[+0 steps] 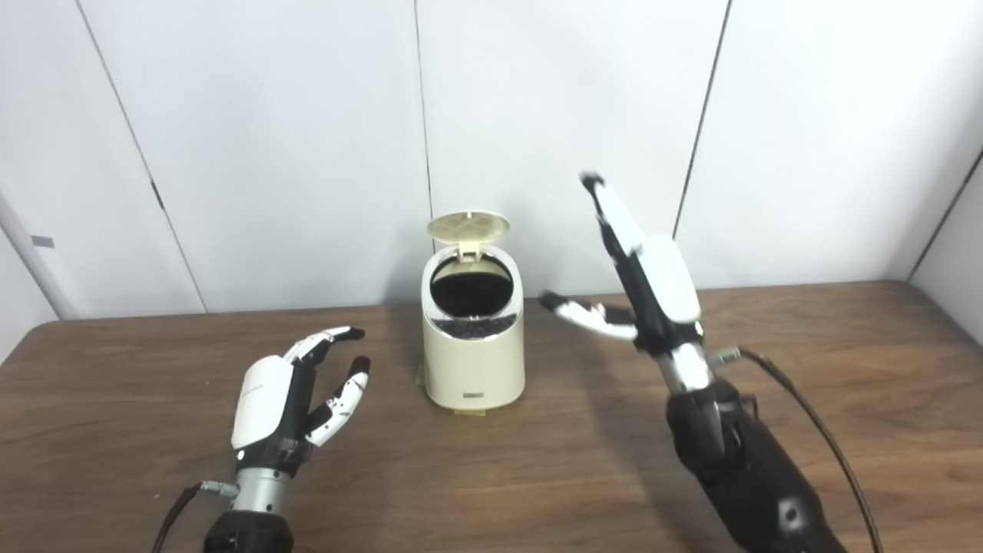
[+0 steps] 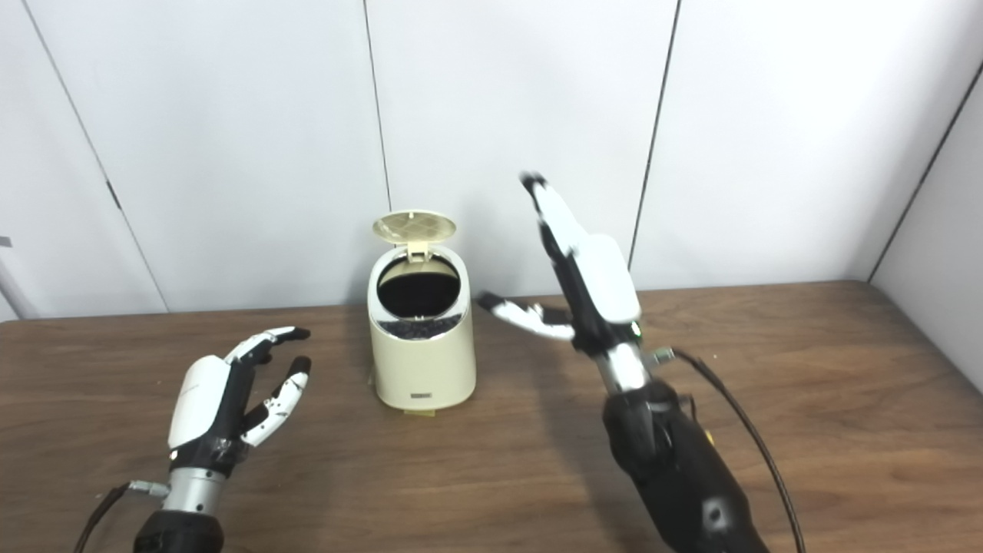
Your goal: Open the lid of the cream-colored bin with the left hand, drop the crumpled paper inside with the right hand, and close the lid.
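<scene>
Both forearms enter at the bottom edge over the wooden tabletop (image 1: 845,399); left hand (image 1: 296,392) sits low, left of the cream-colored bin (image 1: 472,353), fingers spread and lightly curled, holding nothing; right hand (image 1: 637,276) is raised to the right of the bin, fingers extended upward, thumb pointing toward the bin, empty; bin stands mid-table near the wall, lid (image 1: 468,225) hinged upright at the rear, dark opening exposed; no crumpled paper is discernible.
</scene>
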Robot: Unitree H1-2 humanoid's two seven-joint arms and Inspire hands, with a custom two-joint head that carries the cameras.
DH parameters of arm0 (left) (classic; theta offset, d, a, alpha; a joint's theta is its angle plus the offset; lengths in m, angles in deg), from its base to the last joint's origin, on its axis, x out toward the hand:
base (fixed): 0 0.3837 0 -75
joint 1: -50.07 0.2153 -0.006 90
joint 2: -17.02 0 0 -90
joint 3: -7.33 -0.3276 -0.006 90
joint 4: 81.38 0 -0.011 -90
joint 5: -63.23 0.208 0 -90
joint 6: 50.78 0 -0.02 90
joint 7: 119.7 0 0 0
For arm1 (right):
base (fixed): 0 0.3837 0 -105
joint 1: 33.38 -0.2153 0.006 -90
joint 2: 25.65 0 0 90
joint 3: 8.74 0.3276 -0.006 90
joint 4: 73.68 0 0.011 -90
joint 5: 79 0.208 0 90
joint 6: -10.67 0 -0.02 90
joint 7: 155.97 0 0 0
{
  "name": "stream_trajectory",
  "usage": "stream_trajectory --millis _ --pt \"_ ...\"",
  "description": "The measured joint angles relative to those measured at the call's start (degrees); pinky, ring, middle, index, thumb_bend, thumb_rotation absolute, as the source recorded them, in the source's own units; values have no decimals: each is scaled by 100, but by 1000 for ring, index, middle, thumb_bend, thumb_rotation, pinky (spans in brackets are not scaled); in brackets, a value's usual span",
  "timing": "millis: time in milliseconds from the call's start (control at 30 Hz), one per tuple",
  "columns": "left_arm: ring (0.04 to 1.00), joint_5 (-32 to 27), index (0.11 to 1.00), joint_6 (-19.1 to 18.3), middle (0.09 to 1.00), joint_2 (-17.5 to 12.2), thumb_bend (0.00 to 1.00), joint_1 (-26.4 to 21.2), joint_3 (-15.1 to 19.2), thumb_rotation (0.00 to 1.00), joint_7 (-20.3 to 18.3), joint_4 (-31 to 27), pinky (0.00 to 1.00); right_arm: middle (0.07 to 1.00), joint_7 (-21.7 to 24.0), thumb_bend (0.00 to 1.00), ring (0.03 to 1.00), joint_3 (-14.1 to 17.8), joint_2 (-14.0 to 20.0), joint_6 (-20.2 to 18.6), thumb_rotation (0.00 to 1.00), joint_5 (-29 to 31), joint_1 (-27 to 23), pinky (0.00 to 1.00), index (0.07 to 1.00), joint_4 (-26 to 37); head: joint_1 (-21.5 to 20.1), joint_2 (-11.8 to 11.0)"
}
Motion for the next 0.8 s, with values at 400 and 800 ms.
stream_trajectory --millis 400,800 --pt "799 -8 773 28 782 -57 350 0 -2 753 35 33 723 867 1504 364 807 92 -51 -900 747 999 942 686 917 859 -26 26" --pt "791 -19 762 114 782 -61 254 -3 -2 632 103 68 683 735 2293 238 703 199 -106 -1385 397 1558 1081 614 740 1059 35 53"
